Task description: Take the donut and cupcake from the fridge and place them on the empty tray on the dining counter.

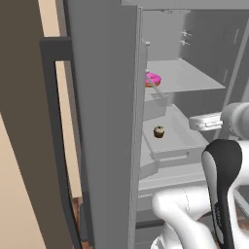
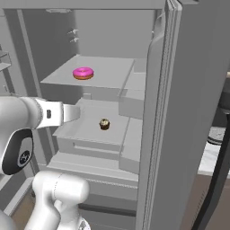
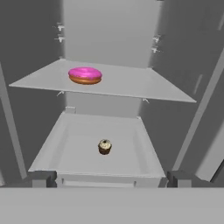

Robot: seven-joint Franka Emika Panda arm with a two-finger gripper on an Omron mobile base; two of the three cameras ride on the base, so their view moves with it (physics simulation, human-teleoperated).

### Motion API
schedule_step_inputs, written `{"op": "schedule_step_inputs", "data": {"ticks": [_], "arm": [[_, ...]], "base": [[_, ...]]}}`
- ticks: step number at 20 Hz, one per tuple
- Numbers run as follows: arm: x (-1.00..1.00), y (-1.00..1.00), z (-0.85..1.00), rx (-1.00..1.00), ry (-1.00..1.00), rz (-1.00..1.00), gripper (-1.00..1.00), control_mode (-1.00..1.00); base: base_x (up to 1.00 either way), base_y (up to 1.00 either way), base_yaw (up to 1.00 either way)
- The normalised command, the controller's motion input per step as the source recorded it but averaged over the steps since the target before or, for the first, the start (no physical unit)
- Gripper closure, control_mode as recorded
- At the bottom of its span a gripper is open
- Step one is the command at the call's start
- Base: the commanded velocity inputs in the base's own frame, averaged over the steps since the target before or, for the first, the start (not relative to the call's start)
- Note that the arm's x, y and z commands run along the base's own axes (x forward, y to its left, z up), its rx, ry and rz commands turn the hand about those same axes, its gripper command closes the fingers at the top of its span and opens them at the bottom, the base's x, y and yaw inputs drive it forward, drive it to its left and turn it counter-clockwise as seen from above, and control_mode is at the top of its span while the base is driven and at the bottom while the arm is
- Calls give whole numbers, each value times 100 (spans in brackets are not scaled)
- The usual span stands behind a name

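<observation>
Fridge interior, grey and open before me: the pink-iced ring donut lies on the left part of the upper shelf, and the small dark brown cupcake with a cream top stands upright mid-bin below. My gripper stands spread wide, holding nothing, well short of both
</observation>
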Motion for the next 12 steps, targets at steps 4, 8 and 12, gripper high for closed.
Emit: {"op": "schedule_step_inputs", "data": {"ticks": [4,8,12], "arm": [[0,0,-1,0,0,0,-100,-100],[12,0,-29,0,0,5,-100,-100],[34,4,-41,0,0,13,-100,-100]], "base": [[0,0,0],[0,0,0],[0,0,0]]}}
